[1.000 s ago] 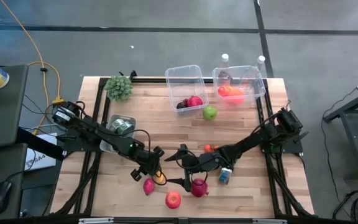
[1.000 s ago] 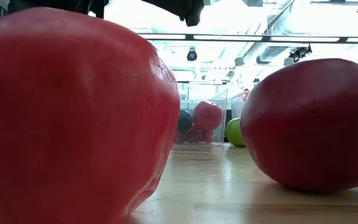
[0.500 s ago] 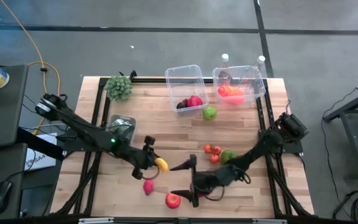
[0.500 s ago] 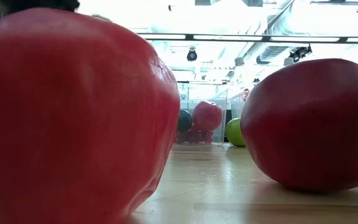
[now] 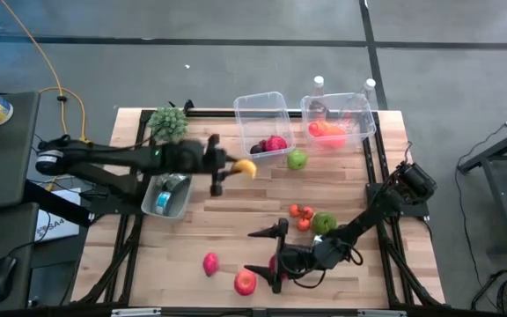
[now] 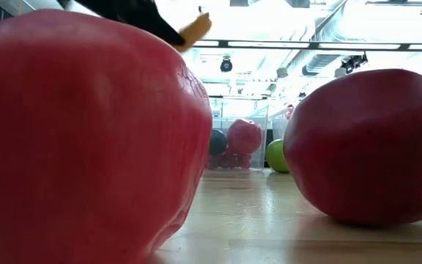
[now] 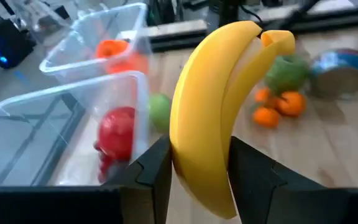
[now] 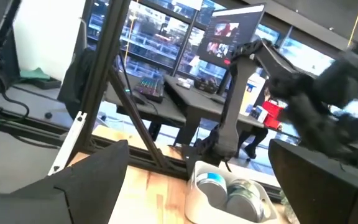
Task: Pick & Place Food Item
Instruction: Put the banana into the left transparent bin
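Yellow banana (image 7: 210,112) was clamped between the left gripper (image 5: 223,169) fingers, carried above the table just beside the clear bin (image 5: 264,123); judged mid-transfer, drop-off still left. Right gripper (image 5: 267,253) sat wide open and empty, high above the red apples (image 5: 246,283).

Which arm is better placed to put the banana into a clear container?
Left. Its hand already grips the banana close to the clear container; the right hand hangs open at the front edge.

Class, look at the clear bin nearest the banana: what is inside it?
The clear bin holds red fruit and something dark beside it. What lies beneath them is covered.
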{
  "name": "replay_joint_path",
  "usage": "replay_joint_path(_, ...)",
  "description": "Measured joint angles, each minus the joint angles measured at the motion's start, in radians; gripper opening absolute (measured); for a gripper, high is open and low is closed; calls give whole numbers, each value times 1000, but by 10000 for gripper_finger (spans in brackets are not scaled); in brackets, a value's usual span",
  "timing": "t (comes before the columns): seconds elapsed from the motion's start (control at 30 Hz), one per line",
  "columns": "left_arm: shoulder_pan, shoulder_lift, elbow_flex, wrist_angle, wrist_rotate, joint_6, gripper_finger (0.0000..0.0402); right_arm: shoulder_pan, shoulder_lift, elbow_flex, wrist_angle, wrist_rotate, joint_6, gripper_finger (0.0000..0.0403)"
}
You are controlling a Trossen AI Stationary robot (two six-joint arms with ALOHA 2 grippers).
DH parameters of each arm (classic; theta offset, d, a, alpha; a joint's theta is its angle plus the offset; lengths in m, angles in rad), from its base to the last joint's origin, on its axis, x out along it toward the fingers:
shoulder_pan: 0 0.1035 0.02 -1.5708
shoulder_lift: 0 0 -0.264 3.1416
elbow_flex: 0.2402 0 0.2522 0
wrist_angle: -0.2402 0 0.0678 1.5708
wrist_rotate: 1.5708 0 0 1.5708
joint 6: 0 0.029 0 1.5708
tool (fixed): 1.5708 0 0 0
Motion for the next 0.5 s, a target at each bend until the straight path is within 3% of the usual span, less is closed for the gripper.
replay_joint_path(0.27, 316, 146, 47, 226, 242, -82, 121, -6, 0, 0, 0, 4, -86, 375)
replay_joint_path(0.37, 371, 209, 47, 356, 322, -151, 125, -17, 0, 0, -2, 26, -89, 375)
replay_joint_path(0.5, 401, 281, 48, 471, 327, -233, 143, -23, 0, 0, -10, 33, -90, 375)
